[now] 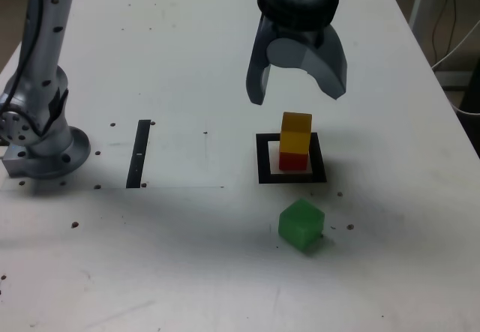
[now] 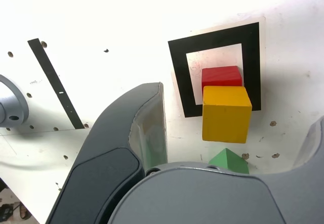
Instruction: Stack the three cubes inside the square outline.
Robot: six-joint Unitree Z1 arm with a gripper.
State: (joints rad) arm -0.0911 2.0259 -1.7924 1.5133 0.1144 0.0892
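The yellow cube (image 1: 296, 133) sits on top of the red cube (image 1: 293, 161), and this stack of two stands inside the square outline (image 1: 263, 160). My gripper (image 1: 296, 96) hangs just above the stack, open, with nothing between its dark fingers (image 2: 144, 128). The green cube (image 1: 301, 225) lies alone on the white table, in front of the outline and nearer the camera in the exterior view. In the wrist view the yellow cube (image 2: 226, 113) covers most of the red cube (image 2: 221, 75), the outline (image 2: 179, 77) frames both, and only a corner of the green cube (image 2: 229, 161) shows.
A thin straight black strip (image 1: 139, 154) lies on the table at the exterior view's left of the outline. The arm's metal base (image 1: 41, 141) stands at the far left. Small screw holes dot the white table (image 1: 187, 257).
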